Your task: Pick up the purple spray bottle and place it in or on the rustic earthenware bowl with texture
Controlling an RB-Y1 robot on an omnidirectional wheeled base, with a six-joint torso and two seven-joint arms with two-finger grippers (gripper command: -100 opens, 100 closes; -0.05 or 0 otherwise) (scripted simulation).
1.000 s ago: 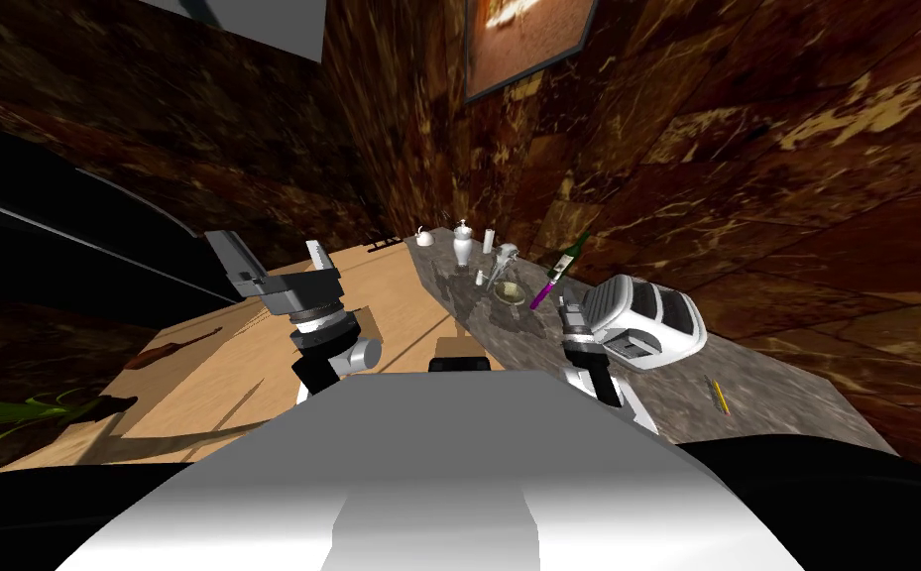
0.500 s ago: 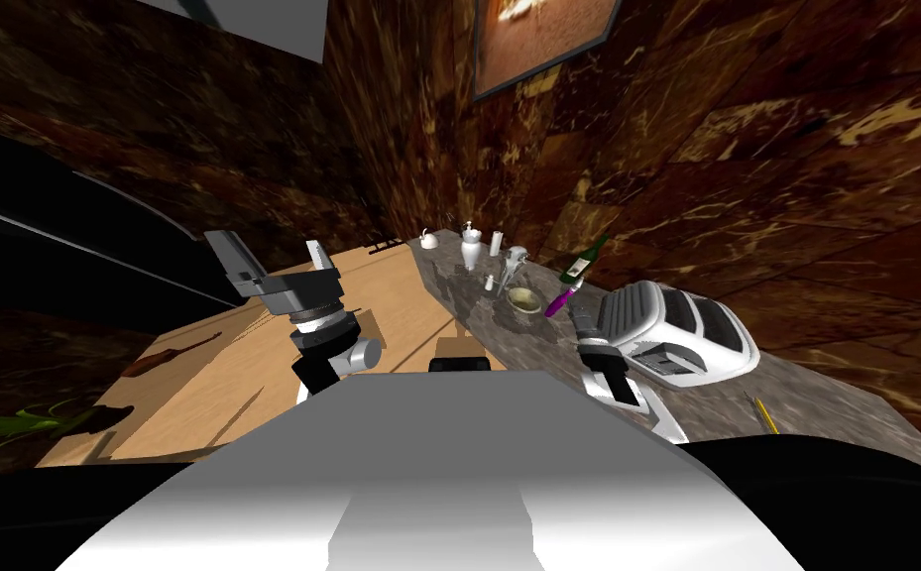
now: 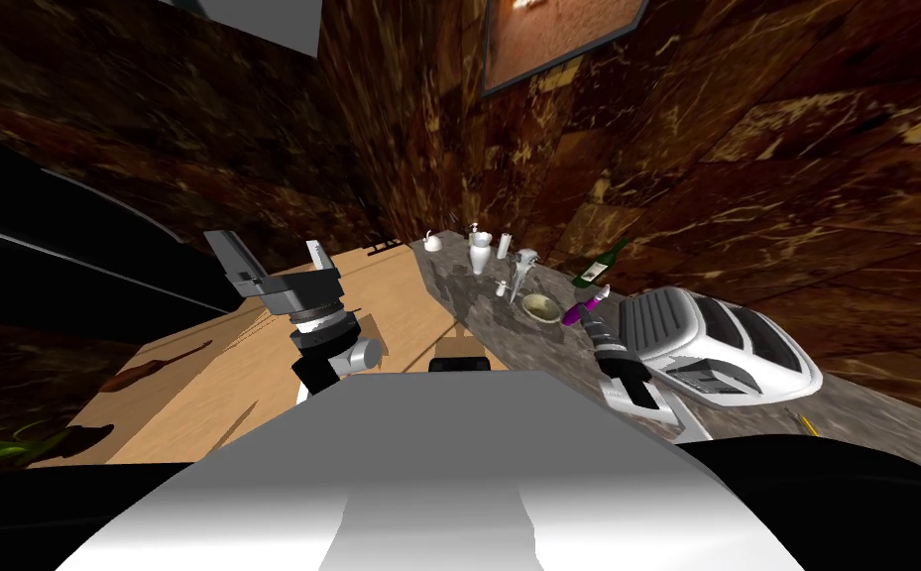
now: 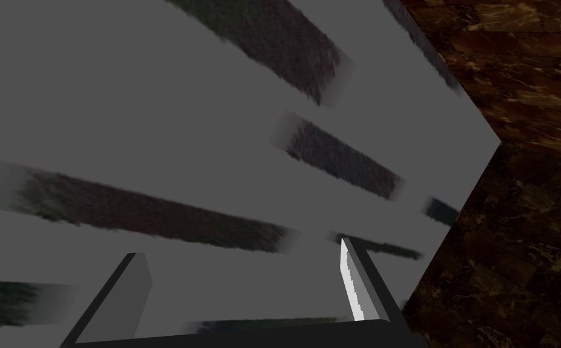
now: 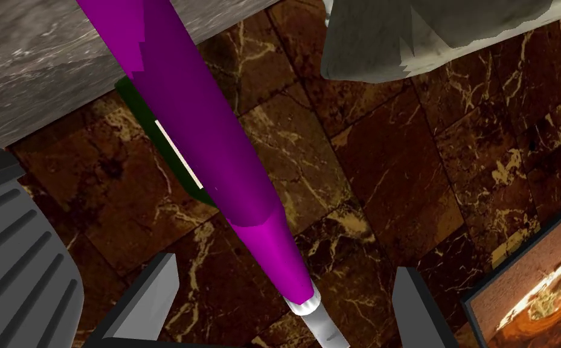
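Fingers point(image 5: 152, 290) of the right gripper point(image 5: 285, 266) stand spread wide and press nothing. The purple spray bottle point(image 5: 212, 139) slants up between them, white neck nearest the gripper's body. One purple bottle, one pale bowl point(image 3: 541, 308): the bottle sits just beside the bowl, not in it. One green bottle point(image 3: 602, 267) stands near the bowl by the wall, one white toaster point(image 3: 716, 342) farther off. The left gripper point(image 3: 270, 260), well apart from the bowl, is released too.

On the counter point(image 3: 527, 342) stand a toaster point(image 3: 716, 342), a green bottle point(image 3: 602, 265), a white vase point(image 3: 479, 253) and perhaps a teapot point(image 3: 432, 242); a pencil point(image 3: 803, 423) lies near the toaster.
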